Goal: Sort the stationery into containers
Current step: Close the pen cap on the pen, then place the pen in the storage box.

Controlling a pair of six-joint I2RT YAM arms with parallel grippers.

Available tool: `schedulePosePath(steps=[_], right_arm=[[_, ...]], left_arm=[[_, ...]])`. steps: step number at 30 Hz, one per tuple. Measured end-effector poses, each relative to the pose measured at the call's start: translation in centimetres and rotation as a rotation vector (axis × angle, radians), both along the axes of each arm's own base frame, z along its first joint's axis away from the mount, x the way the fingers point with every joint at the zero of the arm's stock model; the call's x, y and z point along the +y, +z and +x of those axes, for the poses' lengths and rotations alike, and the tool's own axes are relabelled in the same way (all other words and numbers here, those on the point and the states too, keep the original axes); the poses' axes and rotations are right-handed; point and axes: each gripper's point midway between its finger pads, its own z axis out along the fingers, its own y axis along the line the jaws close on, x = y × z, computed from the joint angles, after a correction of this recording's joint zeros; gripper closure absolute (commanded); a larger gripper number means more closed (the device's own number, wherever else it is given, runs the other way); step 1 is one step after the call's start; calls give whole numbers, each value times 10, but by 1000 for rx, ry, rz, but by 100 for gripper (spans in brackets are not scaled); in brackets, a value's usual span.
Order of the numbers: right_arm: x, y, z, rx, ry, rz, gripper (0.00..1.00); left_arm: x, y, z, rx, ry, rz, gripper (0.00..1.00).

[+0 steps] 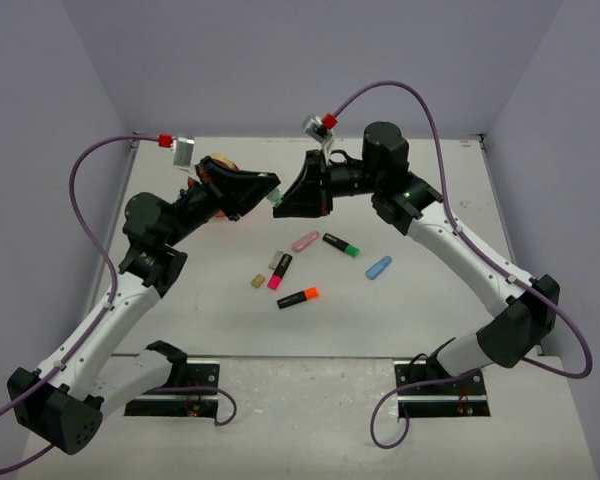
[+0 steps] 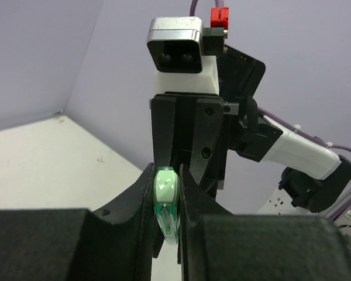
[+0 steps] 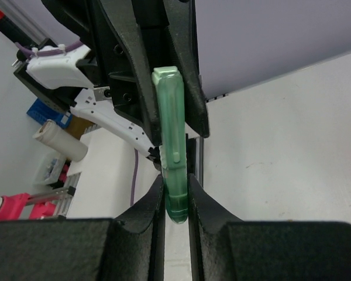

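Note:
A mint green piece (image 1: 278,199) hangs in mid-air between my two grippers, above the far middle of the table. My left gripper (image 1: 268,190) is shut on one end of it; the piece (image 2: 167,196) sits squeezed between the left fingers. My right gripper (image 1: 290,201) is shut on the other end (image 3: 174,175), and the left gripper's jaws show closed around the far end. The two grippers face each other, nearly touching. The round orange tub (image 1: 221,162) is mostly hidden behind my left arm.
Loose on the table below are a pink piece (image 1: 306,241), a green-ended black highlighter (image 1: 341,245), a blue piece (image 1: 379,267), a pink-ended highlighter (image 1: 280,271), an orange-ended highlighter (image 1: 298,297) and a small tan block (image 1: 258,282).

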Motion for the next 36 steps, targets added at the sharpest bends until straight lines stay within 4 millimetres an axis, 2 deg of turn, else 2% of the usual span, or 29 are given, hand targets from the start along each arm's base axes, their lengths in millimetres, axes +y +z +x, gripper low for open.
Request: schedulePosePath(steps=[1, 3, 5, 8, 11, 14, 16, 18, 22, 24, 26, 36], right_arm=[[0, -9, 1, 2, -1, 5, 46], [-1, -28, 4, 25, -15, 3, 18], [-1, -43, 5, 50, -38, -12, 2], [-3, -54, 8, 48, -89, -30, 1], [-12, -60, 17, 26, -206, -66, 1], [-31, -72, 26, 21, -365, -132, 1], [-46, -81, 30, 17, -463, -174, 1], [-60, -89, 32, 16, -543, -211, 1], [-79, -102, 30, 16, -623, -258, 1], [-85, -109, 27, 18, -644, -274, 1], [-91, -115, 24, 24, -657, -290, 1], [-100, -133, 13, 48, -659, -328, 1]], left_arm=[[0, -7, 4, 31, 16, 18, 100], [0, -25, 13, 100, 53, 76, 100], [0, -46, 26, 183, 104, 135, 100], [10, -68, 45, 281, 215, 206, 100], [25, -67, 62, 303, 344, 239, 100], [55, -62, 90, 322, 567, 255, 100], [76, -67, 108, 348, 714, 271, 100], [97, -80, 125, 383, 852, 297, 100], [154, -125, 160, 485, 1109, 344, 100], [183, -148, 171, 529, 1226, 364, 100], [200, -162, 181, 547, 1305, 373, 100], [222, -188, 221, 539, 1415, 329, 100]])
